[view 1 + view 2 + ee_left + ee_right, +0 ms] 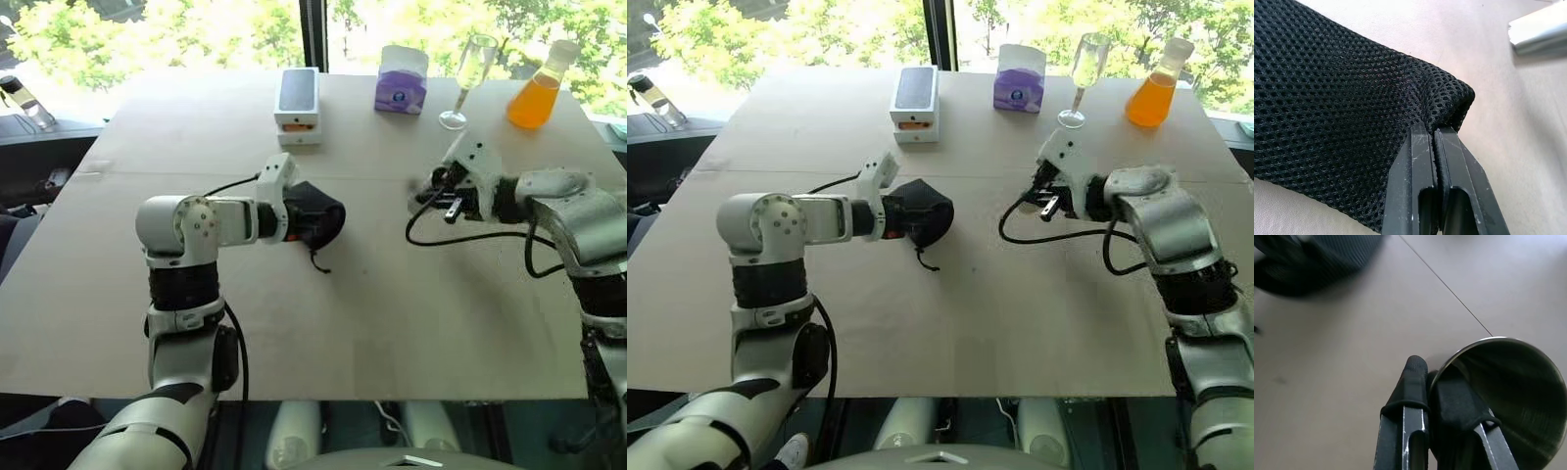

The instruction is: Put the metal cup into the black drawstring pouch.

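Beyond both arms (against the window): phone box [298, 105], tissue pack [401, 81], wine glass [470, 78], juice flask [538, 89].

Around the black drawstring pouch [318, 217]: one metal cup [1513, 391], one wine glass [468, 78], one orange bottle [538, 90], one tissue pack [401, 80], one white box [298, 105].

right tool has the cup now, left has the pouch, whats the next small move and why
Probably carry the metal cup across toward the black drawstring pouch. The right tool is shut on the cup's rim, one finger inside, one outside. The left tool is shut on the pouch's edge, holding it off the table. A clear gap of table separates them, so closing it comes first.
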